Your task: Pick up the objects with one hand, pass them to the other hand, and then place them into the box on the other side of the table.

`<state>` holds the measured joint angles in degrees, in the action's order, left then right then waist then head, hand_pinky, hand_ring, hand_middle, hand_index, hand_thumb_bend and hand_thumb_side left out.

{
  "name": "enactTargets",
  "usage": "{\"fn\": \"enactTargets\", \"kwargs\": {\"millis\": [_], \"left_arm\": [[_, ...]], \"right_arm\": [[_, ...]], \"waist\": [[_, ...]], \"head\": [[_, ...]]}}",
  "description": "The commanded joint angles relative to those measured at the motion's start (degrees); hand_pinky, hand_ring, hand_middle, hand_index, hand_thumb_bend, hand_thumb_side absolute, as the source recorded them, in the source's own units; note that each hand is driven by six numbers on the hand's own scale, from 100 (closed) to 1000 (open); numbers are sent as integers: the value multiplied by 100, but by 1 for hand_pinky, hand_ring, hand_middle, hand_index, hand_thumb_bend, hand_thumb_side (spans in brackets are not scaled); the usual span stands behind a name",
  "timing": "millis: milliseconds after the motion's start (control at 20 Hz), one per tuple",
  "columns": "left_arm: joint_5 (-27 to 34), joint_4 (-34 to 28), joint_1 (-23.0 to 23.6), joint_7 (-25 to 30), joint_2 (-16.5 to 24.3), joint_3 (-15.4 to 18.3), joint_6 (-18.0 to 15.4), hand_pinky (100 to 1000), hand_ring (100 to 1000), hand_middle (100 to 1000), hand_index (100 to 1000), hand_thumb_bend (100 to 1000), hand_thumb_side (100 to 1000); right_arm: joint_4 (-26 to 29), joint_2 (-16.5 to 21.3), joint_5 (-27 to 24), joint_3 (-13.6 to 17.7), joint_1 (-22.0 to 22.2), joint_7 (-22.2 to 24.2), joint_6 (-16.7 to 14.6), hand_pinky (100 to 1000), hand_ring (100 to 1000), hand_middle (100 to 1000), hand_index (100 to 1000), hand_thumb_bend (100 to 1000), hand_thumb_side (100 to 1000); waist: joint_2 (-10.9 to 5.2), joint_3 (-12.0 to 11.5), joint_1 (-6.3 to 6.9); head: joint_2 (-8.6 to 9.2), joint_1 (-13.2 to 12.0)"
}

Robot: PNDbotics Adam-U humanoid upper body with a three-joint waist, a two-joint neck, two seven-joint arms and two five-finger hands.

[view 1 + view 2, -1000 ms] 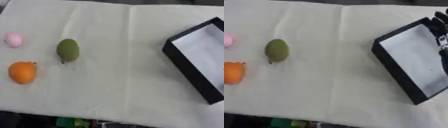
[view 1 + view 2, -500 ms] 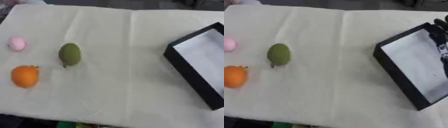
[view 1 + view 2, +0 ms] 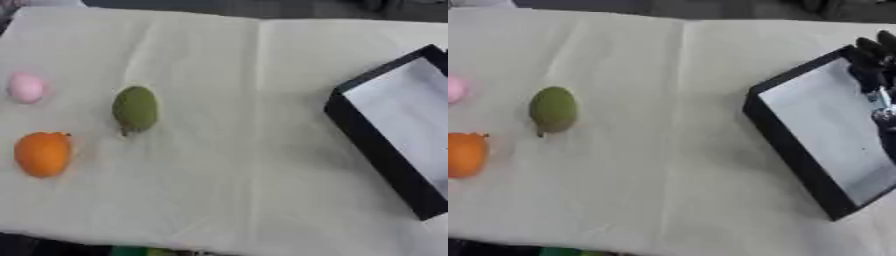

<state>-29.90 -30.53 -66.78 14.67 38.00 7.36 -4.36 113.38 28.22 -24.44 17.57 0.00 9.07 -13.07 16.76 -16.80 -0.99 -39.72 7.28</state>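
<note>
Three objects lie on the cloth at the left: a small pink one, a green oval one and an orange one. The black box with a white inside stands at the right, turned at an angle. My right hand shows only in the right eye view, at the right edge over the box's far corner, with its dark fingers stretched out and nothing in them. It is far from the three objects. My left hand is in neither view.
A pale cloth with fold lines covers the table. Its front edge runs along the bottom of the views, with dark floor and something green below it.
The whole picture has shifted a little, so the camera moved. The three objects and the box keep their places; my right hand stays over the box's far corner.
</note>
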Motion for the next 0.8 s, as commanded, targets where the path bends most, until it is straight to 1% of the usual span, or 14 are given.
{"fn": "enactTargets", "kwargs": {"millis": [50,200,300,600,800], "left_arm": [[-520,454,-308,242,84,30,-300,908,820,796,910,427,499],[-896,664,-514,396,-46,13,-387,910,826,800,910,484,484],[-1112,741,-647,430,-152,31,-409,913,829,802,912,498,479],[-1630,900,-921,630,-397,10,-579,917,840,812,911,554,477],[-1863,989,-993,807,-490,12,-632,919,844,817,909,566,459]], "right_arm": [[121,211,21,9,-10,29,-35,1000,1000,926,1000,100,377],[121,228,29,-12,-6,54,-38,1000,1000,926,1000,100,378],[121,237,29,-21,-8,62,-32,1000,1000,926,1000,100,377],[121,267,13,-52,-23,94,-8,1000,1000,926,1000,100,378],[121,269,6,-66,-29,115,-4,1000,1000,926,1000,100,379]], "waist": [[-111,-11,15],[-118,-14,20],[-124,-15,28],[-139,-26,47],[-141,-24,37]], "head": [[-9,-132],[16,-250],[20,-278],[11,-293],[46,-284]]}}
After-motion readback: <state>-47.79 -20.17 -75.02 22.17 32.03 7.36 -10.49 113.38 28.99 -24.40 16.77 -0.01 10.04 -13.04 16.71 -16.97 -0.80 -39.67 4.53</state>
